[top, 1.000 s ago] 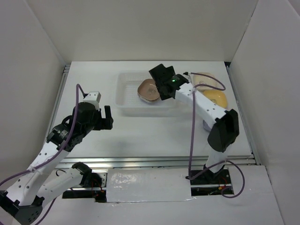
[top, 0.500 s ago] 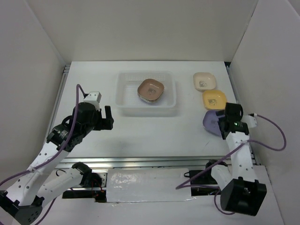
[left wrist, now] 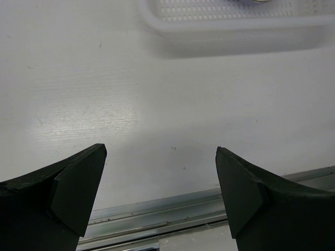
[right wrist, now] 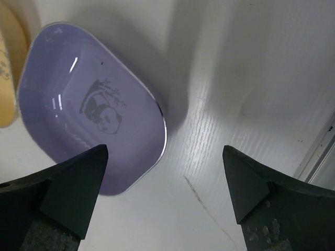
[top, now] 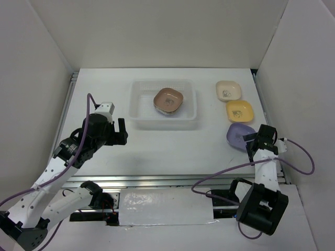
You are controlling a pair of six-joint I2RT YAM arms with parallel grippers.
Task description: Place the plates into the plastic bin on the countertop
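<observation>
Both wide-jawed (empty): left gripper (left wrist: 159,151), right gripper (right wrist: 165,151).

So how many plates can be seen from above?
4: brownish-pink plate in the bin; cream plate, yellow plate, purple plate right of it. Others may hide under the first.

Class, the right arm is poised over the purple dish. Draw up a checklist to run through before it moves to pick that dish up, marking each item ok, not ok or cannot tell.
1. Right gripper open and empty: ok.
2. Purple rounded-square plate has its rim in the gap between the fingers, wrist view: ok.
3. Purple plate apart from the yellow rounded-square plate beside it: cannot tell.
4. Clear plastic bin has bare floor left of the brownish-pink plate inside: ok.
5. Left gripper open, hovers left of the bin, off the likely route: ok.
</observation>
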